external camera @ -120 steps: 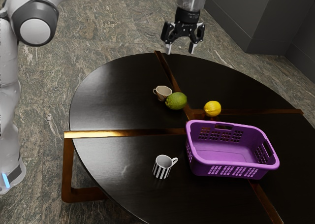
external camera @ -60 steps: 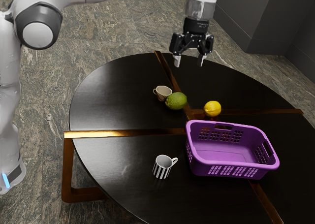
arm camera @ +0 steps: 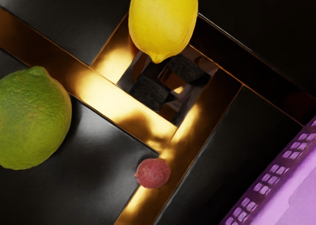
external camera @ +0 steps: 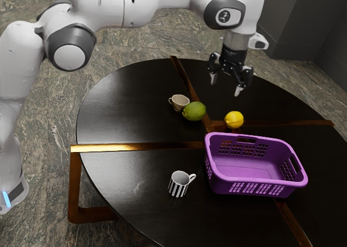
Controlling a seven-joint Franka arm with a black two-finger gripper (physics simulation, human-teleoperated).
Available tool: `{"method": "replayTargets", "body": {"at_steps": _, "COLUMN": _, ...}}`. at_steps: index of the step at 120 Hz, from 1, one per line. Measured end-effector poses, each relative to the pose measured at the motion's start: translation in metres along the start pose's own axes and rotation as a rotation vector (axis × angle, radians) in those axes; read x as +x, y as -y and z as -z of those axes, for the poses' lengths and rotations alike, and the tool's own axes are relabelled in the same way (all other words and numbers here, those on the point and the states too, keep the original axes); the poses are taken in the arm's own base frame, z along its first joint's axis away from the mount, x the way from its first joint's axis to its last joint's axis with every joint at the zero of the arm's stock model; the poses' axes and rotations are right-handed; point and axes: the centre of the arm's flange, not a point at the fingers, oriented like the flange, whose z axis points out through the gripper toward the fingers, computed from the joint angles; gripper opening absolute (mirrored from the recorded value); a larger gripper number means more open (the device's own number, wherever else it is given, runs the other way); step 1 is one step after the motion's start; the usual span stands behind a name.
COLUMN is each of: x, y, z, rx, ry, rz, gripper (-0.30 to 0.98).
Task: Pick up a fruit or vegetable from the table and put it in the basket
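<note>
1. One worktop is spanning the middle and lower right, holding up all the wares.
2. One arm is arching across the top, likely for a grasp from above.
3. One basket is sitting upright at lower right, its mouth facing up for easy dropping.
4. One pair of jaws is hanging at upper right, released, pointing down and gripping nothing, presumably lining up over fruit.
5. Two vessels are standing by: a striped mug at lower centre and, just beside the lime, a cup; neither is serving the task.
6. Three fruits are lying loose outside the basket, all fitting the task: the lime at centre, the lemon right of centre, and a red fruit between lime and basket, smallest.
</note>
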Motion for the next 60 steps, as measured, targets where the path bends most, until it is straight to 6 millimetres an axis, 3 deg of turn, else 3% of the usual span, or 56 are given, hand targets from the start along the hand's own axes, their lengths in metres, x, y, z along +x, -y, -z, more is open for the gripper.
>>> {"method": "replayTargets", "body": {"at_steps": 15, "x": 0.036, "y": 0.023, "z": -0.027, "rx": -0.009, "ry": -0.015, "rz": -0.157, "gripper": 0.69}}
{"method": "replayTargets", "body": {"at_steps": 40, "x": 0.068, "y": 0.028, "z": -0.073, "rx": -0.045, "ry": -0.035, "rz": -0.414, "gripper": 0.69}}
{"method": "replayTargets", "body": {"at_steps": 60, "x": 0.081, "y": 0.02, "z": -0.068, "rx": -0.13, "ry": -0.095, "rz": -0.552, "gripper": 0.69}}
